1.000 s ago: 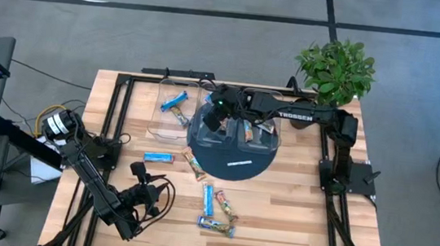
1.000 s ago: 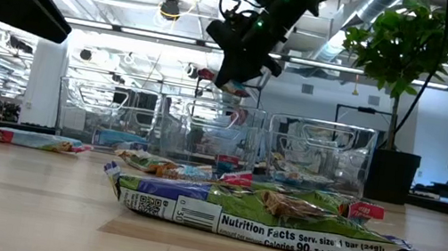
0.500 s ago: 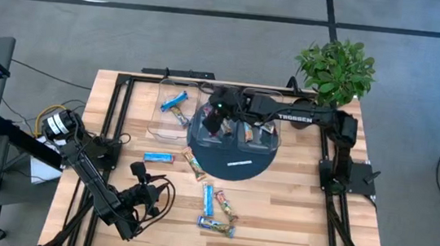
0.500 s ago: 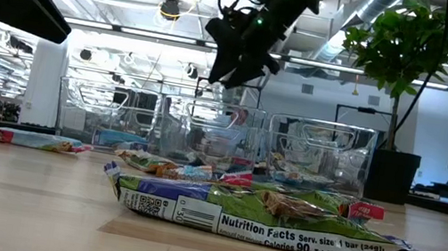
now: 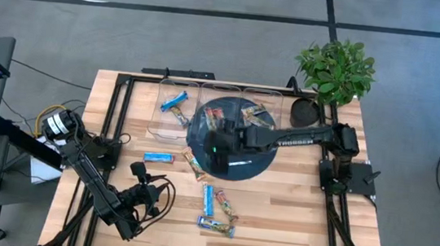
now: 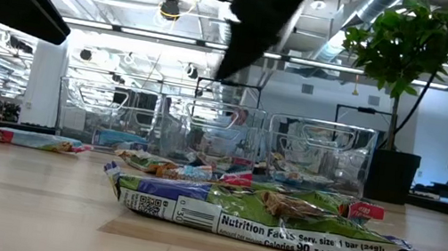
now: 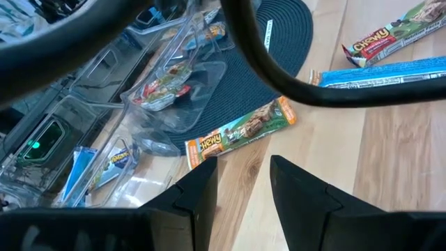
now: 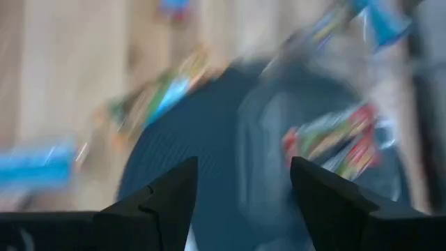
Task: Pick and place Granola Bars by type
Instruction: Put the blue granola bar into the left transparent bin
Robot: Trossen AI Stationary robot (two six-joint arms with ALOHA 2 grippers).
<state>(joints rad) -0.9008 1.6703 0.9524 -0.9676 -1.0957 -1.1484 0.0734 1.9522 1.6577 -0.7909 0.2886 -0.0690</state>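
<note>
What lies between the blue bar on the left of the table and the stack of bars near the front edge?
In the high view, only bare wood separates the lone blue bar from the front cluster; an orange-brown bar lies just right of that line.

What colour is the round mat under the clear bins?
Dark navy blue round mat, with a woven ribbed texture; the left wrist view shows it best.

A second ago the right end effector [image 5: 216, 149] hung over the clear bins [image 5: 174, 108] with its fingers close together. It has since opened wide, let go of a bar and swung back over the dark round mat [image 5: 250, 161].
</note>
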